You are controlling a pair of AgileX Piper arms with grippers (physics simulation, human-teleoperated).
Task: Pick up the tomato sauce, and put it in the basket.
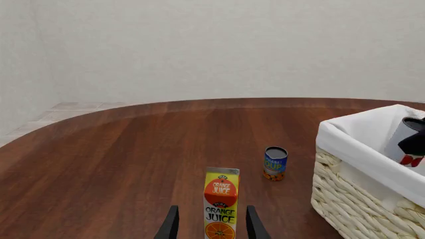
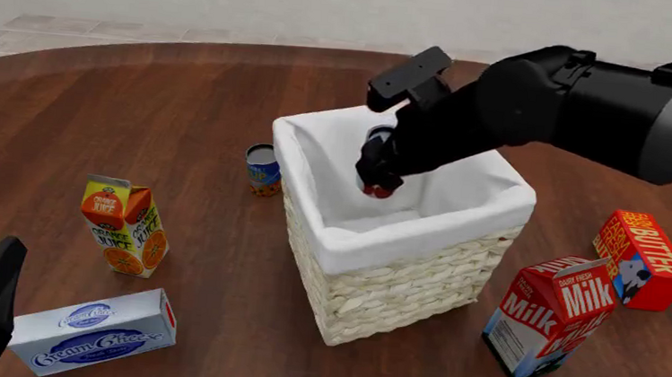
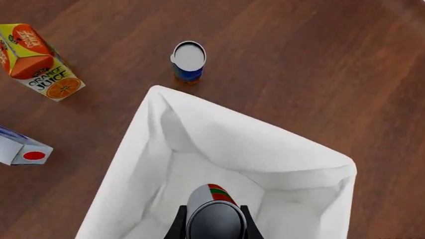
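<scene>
The basket (image 2: 401, 275), pale wicker with a white cloth lining folded over its rim, stands directly below the right gripper (image 2: 378, 181), whose fingers reach down inside its opening. In the right wrist view only the lining shows, and the near part of the basket is cut off by the frame.

The milk carton (image 2: 548, 316), red and white with "Milk" and "DAIRY FRESH" legible, stands outside the basket, at its near right side in the front view. Beside it lies a red box marked "BUTTER" (image 2: 644, 259). A white and blue box (image 2: 93, 341) lies near the left gripper (image 1: 211, 230); its script reads roughly as cream cheese but is hard to make out.

The orange juice carton (image 1: 220, 204), printed "ORANGE JUICE" twice, stands just beyond the left fingertips and in line with the gap between them; those fingers are spread apart around empty air, only their tips visible.

The tomato sauce (image 3: 214, 215) is pinched between the right fingers, over the basket's interior; its grey top faces the camera and only a strip of red and green label shows, no writing readable.

The blue and orange can (image 3: 188, 60) stands outside the basket, beyond it from the right fingers; its label text is too small to read.
</scene>
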